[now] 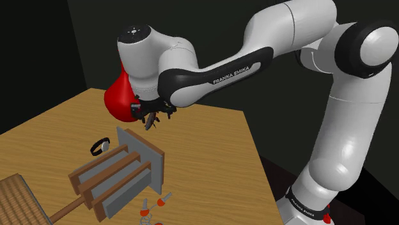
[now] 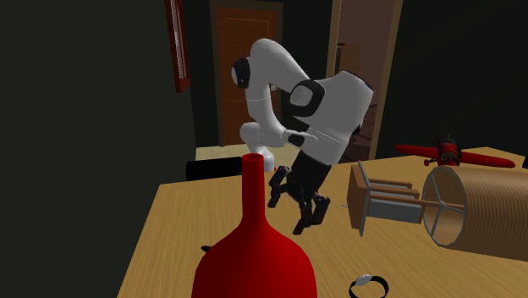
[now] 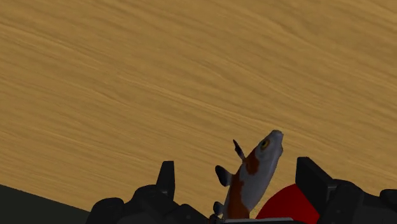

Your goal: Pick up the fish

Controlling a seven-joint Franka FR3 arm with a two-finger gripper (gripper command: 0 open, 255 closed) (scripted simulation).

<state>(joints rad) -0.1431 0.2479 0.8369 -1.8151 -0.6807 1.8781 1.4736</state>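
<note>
**Grasp stage of the pick-up.** The fish, grey-white with orange patches, lies within the span of the black gripper. It is just beside the red vase, overlapping the vase's belly, with its head pointing away from the gripper over the wooden table.

Judged progress: the approach is done, and a confirmed lift away from the vase is left. Whether the gripper is clamped on the fish or merely stands around it cannot be told. Table colour shows at both flanks of the fish, yet the fish appears clear of the tabletop.

The tail is cut off behind the gripper. In the shoulder view the fish is a small brownish shape beside the vase.
</note>
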